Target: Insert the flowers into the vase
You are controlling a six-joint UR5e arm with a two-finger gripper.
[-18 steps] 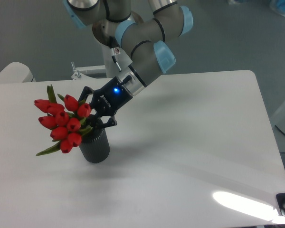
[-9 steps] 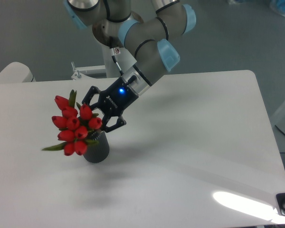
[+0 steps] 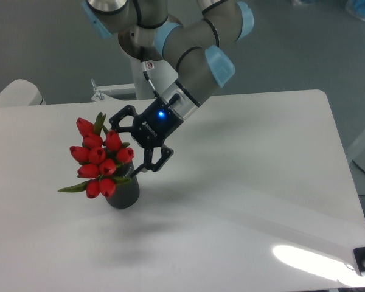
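Observation:
The flowers, a bunch of red tulip heads with green leaves, stand with their stems down in the mouth of the vase and lean up and to the left. The vase is a small dark grey cylinder, upright on the white table. My gripper is just to the right of the bunch, open, its black fingers spread wide on either side of the flower heads and not pressing them. The stems are hidden inside the vase.
The white table ends at a right edge near the frame's side. The robot base and a metal bracket stand behind the far edge. A white rounded object sits at the back left.
The bunch has swung from a flat leftward lean to more upright and sunk into the vase. My gripper has let go of the flowers, spread its fingers and drawn slightly right.

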